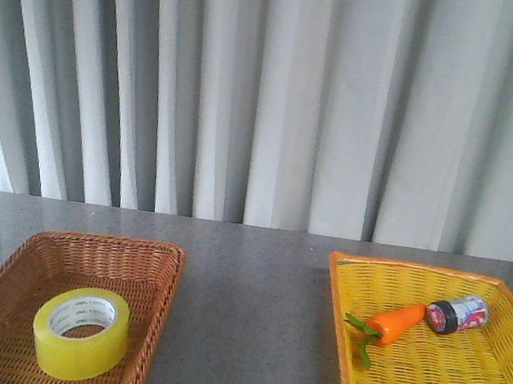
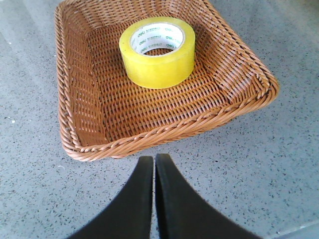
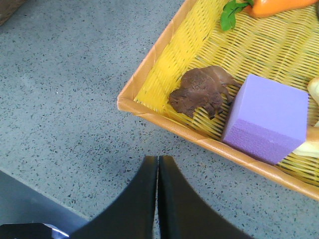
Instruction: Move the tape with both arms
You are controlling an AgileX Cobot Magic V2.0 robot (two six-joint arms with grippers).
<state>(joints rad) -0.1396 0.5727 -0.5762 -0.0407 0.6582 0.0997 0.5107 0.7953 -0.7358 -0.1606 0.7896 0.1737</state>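
Observation:
The yellow tape roll (image 1: 81, 333) lies flat in the brown wicker basket (image 1: 0, 301) at the front left of the table; it also shows in the left wrist view (image 2: 157, 51). My left gripper (image 2: 154, 158) is shut and empty, over bare table just outside the brown basket's (image 2: 164, 132) rim, well short of the tape. My right gripper (image 3: 158, 158) is shut and empty, over bare table just outside the corner of the yellow basket (image 3: 149, 112). Neither arm shows in the front view.
The yellow basket (image 1: 342, 334) at the front right holds a toy carrot (image 1: 393, 323), a small dark-lidded jar (image 1: 456, 314), a purple block (image 3: 265, 117) and a brown animal figure (image 3: 200, 90). Grey speckled table (image 1: 250, 322) lies between the baskets. A curtain hangs behind.

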